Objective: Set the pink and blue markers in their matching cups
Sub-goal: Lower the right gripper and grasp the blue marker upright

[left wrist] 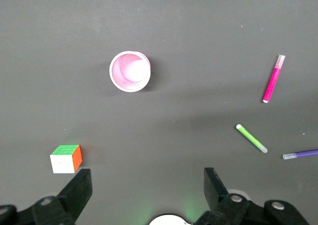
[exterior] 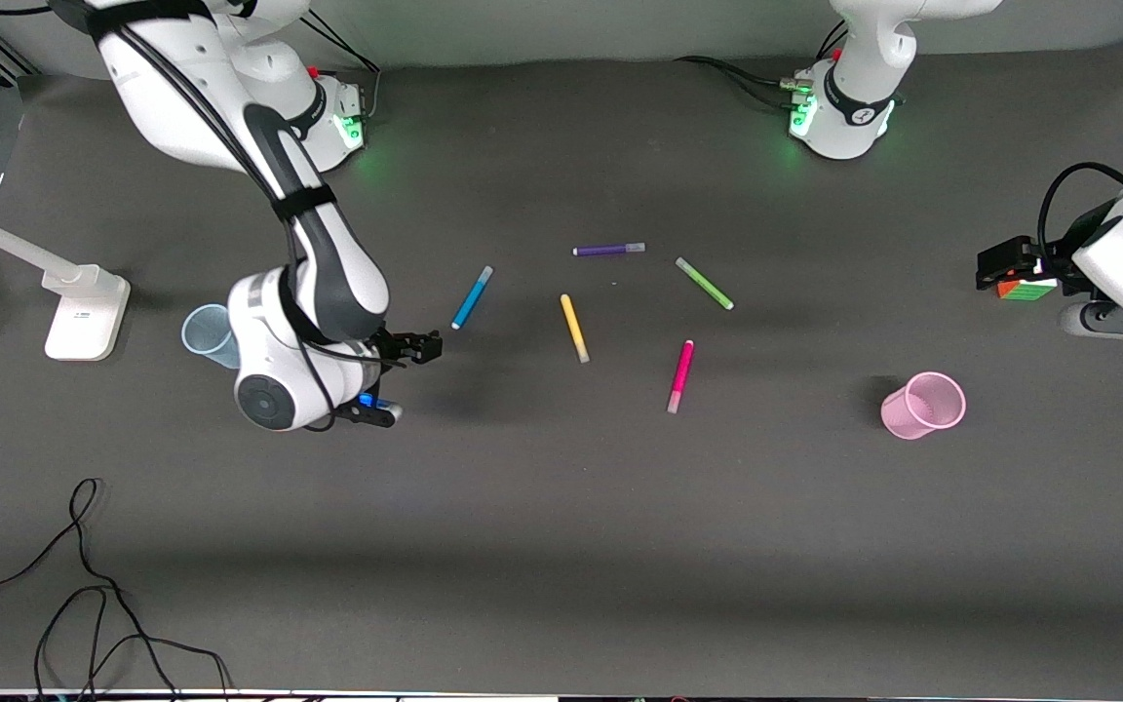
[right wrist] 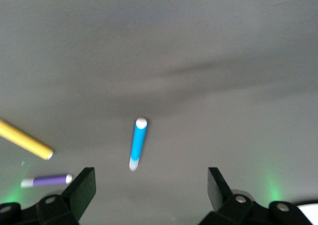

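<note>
Nearest us, pink cup (exterior: 923, 406) and pink marker (exterior: 680, 376); blue marker (exterior: 472, 297) lies farther up near the blue cup (exterior: 208, 334). We'd pinch these light, slippery sticks mid-barrel. Right gripper (exterior: 396, 380) hovers near the blue marker, left gripper (exterior: 995, 267) waits by a cube (exterior: 1026, 289), both wide open, empty

No legible text, label, brand, number or sign on any object in view.
</note>
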